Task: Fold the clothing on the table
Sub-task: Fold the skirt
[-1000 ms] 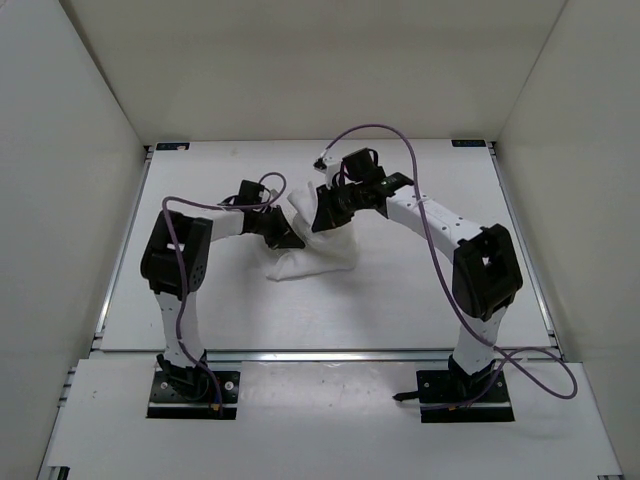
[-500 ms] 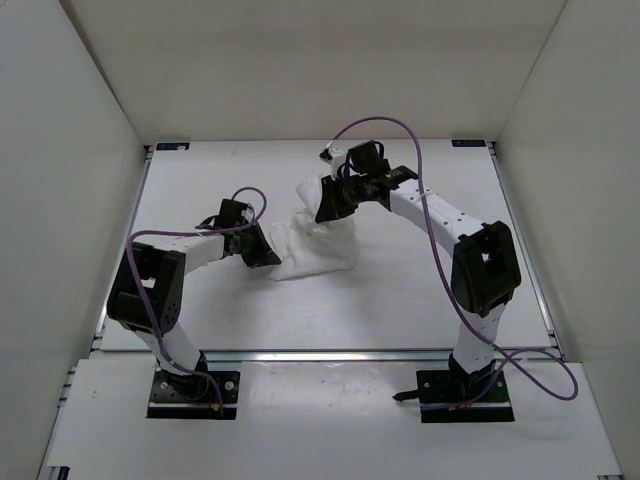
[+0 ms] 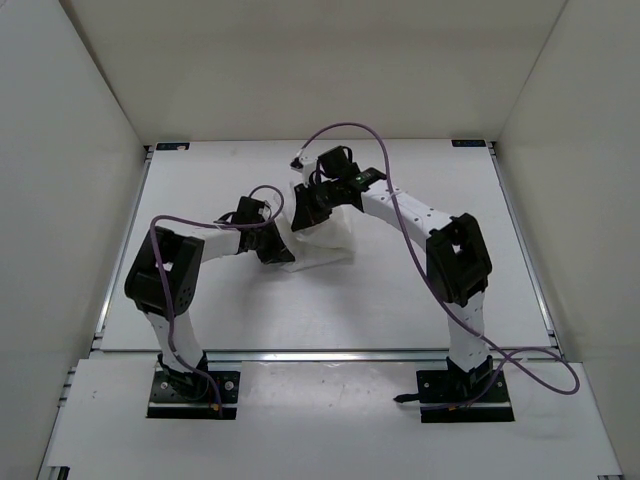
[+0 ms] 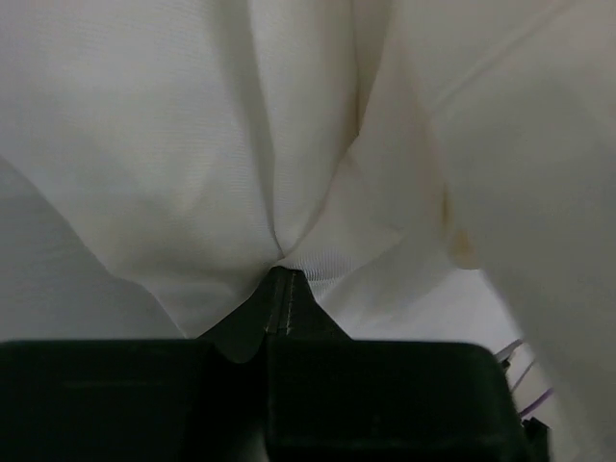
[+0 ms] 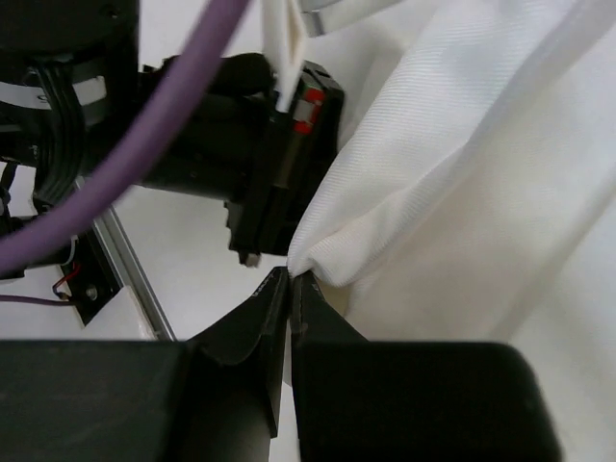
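Observation:
The clothing [image 3: 328,236], a thin white cloth, lies bunched in a small heap on the white table [image 3: 430,285], just left of the middle. My left gripper [image 3: 284,252] is at the heap's left edge, shut on a pinched fold of the clothing [image 4: 192,144]; its tips [image 4: 281,276] meet with cloth drawn into them. My right gripper [image 3: 299,214] hangs just above and behind it, shut on a rolled edge of the clothing [image 5: 462,183] at its tips [image 5: 291,276]. The two grippers are close together, the cloth draped between them.
The left arm's black wrist [image 5: 245,144] sits just left of the right gripper. Purple cables [image 3: 345,128] loop over both arms. Silver rails [image 3: 520,245] edge the table, and white walls [image 3: 70,150] enclose it on three sides.
The right gripper has carried its cloth edge leftward, close to the left gripper. The left arm swung out and back in. The cloth heap is narrower and more bunched.

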Robot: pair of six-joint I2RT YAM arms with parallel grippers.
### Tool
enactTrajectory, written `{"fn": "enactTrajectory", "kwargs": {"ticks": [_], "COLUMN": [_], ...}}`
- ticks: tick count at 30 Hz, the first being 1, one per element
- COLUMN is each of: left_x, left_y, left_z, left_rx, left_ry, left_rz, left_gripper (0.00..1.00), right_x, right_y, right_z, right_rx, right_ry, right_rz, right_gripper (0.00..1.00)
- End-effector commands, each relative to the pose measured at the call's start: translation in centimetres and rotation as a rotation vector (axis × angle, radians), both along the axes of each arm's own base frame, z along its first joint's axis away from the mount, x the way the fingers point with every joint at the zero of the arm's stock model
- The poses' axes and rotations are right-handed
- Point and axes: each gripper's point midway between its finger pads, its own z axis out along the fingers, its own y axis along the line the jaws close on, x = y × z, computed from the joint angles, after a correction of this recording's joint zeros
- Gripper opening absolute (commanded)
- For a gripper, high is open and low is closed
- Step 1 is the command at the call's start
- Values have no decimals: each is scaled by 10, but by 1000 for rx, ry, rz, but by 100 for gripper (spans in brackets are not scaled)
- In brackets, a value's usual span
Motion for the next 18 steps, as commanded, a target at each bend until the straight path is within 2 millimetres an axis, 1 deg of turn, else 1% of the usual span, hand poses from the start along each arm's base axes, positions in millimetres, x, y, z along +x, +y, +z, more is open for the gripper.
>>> {"fn": "enactTrajectory", "kwargs": {"ticks": [1,2,3,4,6,7,8,10,11,12,13,14,15,16,17,18], "left_x": [-10,-8,-3,1,2,5,6,5,5,4,4,3,4,4,6,6], "left_y": [-6,-9,-11,-11,-13,-13,-12,-9,-7,-7,-5,-2,-3,-2,-3,-3], "left_z": [-29,-28,-28,-27,-30,-30,-31,-29,-29,-26,-27,-26,-23,-22,-18,-16], "left_rx": [38,29,22,3,1,-12,-19,-33,-41,-44,-48,-52,-67,-66,-84,-80], "left_ry": [67,71,69,69,79,81,84,81,81,72,77,83,85,86,79,77], "left_rz": [-31,-35,-30,-28,-30,-26,-18,-13,-8,-12,-9,-4,-12,-13,-24,-27], "left_gripper": [0,0,0,0,0,0,0,0,0,0,0,0,0,0,0,0], "right_x": [-9,-14,-19,-22,-32,-33,-36,-25,-21,-14,-2,3,12,25,28,38], "right_y": [18,19,23,21,20,18,16,8,4,1,-5,-8,-14,-20,-21,-32], "right_z": [19,13,12,5,-9,-17,-26,-23,-22,-9,-1,14,28,49,71,85], "right_rx": [44,31,34,23,-10,-31,-62,-110,-120,-104,-90,-69,-41,-3,39,59], "right_ry": [-10,13,15,38,88,105,131,111,100,84,66,37,25,6,-13,-31], "right_rz": [39,40,53,53,56,47,46,-2,-14,-36,-70,-85,-111,-141,-152,-179], "right_gripper": [0,0,0,0,0,14,23,48,56,59,66,76,79,79,79,79]}}
